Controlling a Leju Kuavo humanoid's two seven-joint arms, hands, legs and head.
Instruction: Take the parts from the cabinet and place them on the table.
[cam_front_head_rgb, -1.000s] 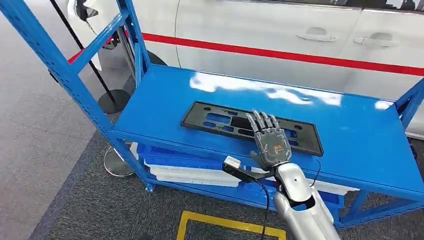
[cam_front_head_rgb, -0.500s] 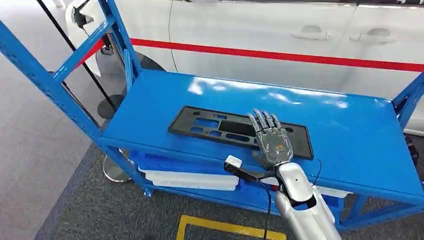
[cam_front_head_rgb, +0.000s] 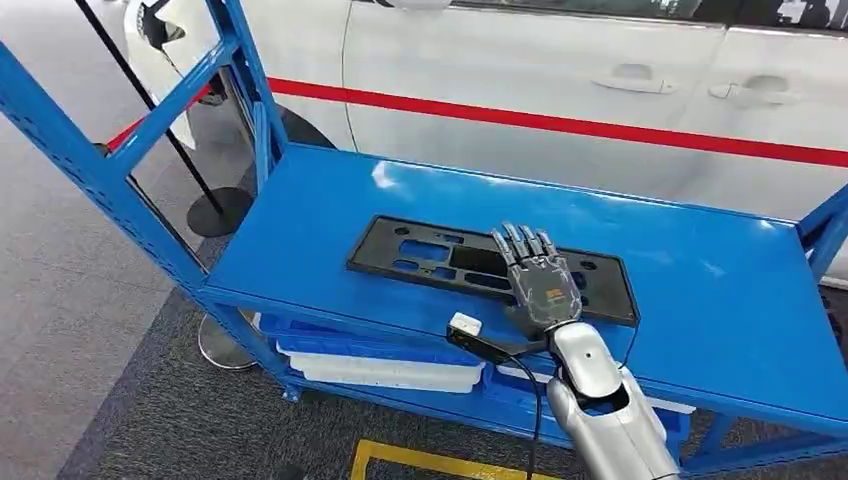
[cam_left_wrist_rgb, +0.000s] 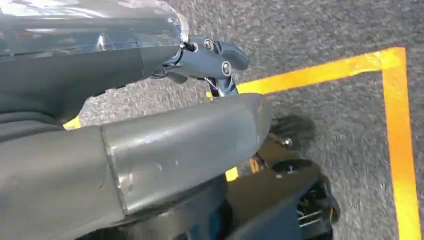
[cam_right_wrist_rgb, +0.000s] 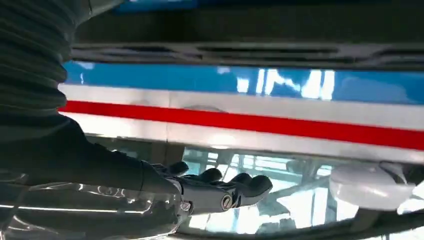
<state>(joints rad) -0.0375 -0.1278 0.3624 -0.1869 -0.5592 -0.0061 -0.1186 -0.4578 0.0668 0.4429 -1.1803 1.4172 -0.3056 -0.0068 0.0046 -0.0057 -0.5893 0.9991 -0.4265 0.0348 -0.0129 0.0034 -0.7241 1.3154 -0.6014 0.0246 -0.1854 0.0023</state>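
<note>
Basically right arm reaches up and forward from below in the head view, silver forearm angled left, wrist straight. Right hand (cam_front_head_rgb: 538, 280) is flat, back of the hand up, fingers (cam_front_head_rgb: 520, 243) stretched forward and a bit apart, nothing gripped. Right wrist view shows the same fingers (cam_right_wrist_rgb: 227, 192) extended side by side against a shiny surface.

Black plastic part (cam_front_head_rgb: 440, 256), a long flat frame with rectangular cut-outs, lies on the top of the blue shelf (cam_front_head_rgb: 330, 215). Hand sits over the part's right half; fingertips reach just past its far edge, palm over its near edge. Most of the part extends left of the hand, a short piece sticks out on the right. Contact cannot be told for sure, hand looks to be resting on or just above it.

Palm side is hidden from the head view, thumb shows as a dark shape left of the palm. Part area under the hand is covered. Shelf's right end is cut off by the picture edge. White car (cam_front_head_rgb: 560, 70) with a red stripe stands beyond the fingers, just behind the shelf. Left hand (cam_left_wrist_rgb: 212, 55) in its wrist view is mostly hidden by grey covers over grey carpet with yellow tape (cam_left_wrist_rgb: 400, 150); spread or closed cannot be told.
</note>
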